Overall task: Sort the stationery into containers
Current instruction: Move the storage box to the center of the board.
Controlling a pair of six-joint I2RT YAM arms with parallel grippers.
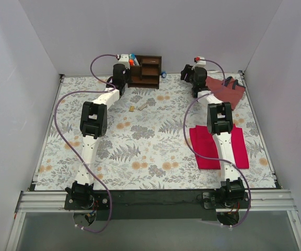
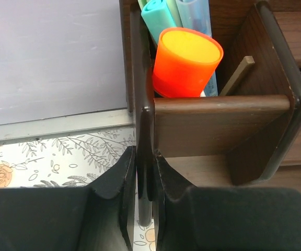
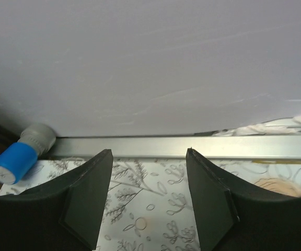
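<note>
The dark brown wooden organiser (image 1: 146,71) stands at the back of the table. My left gripper (image 1: 128,73) is shut on its left wall (image 2: 143,120), one finger on each side of the panel. An orange-capped marker (image 2: 187,61), a teal marker (image 2: 158,18) and a pale blue pen (image 2: 194,14) stand in the compartment behind that wall. My right gripper (image 3: 149,152) is open over bare mat by the back rail, nothing between its fingers. A short blue-grey cylinder (image 3: 15,160) lies to its left, beside the organiser (image 1: 163,74). Small tan erasers (image 1: 144,105) lie on the mat in front.
A reddish-brown fabric bag (image 1: 227,89) lies at the back right, and a flat red cloth (image 1: 213,147) lies under the right arm. Purple cables loop beside both arms. The white back wall and metal rail (image 3: 192,146) are close ahead of the right gripper.
</note>
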